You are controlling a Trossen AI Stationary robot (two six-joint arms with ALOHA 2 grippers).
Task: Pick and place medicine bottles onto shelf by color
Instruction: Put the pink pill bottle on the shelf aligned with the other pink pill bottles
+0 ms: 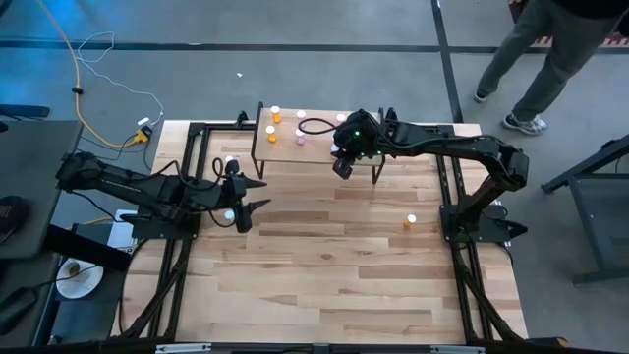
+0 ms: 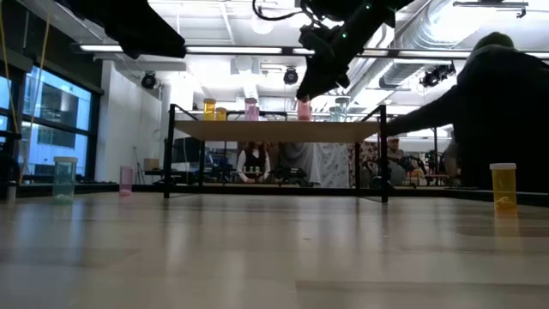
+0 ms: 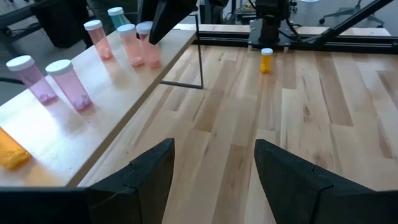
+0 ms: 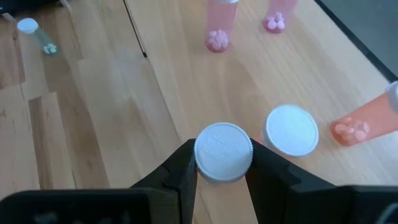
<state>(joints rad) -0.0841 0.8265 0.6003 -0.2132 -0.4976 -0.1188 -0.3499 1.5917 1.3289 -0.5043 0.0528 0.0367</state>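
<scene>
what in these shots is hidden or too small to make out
- Bottle in the right gripper, right wrist view: its white cap hides the body, so its colour is hidden there.
- Shelf, high view: the right arm covers its right part.
- Orange bottle, left wrist view: cut off by the picture's edge.

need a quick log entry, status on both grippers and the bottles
Right gripper shut on white-capped bottle over the shelf. Left gripper open, empty. Orange bottle on table. Nothing blocking.
</scene>
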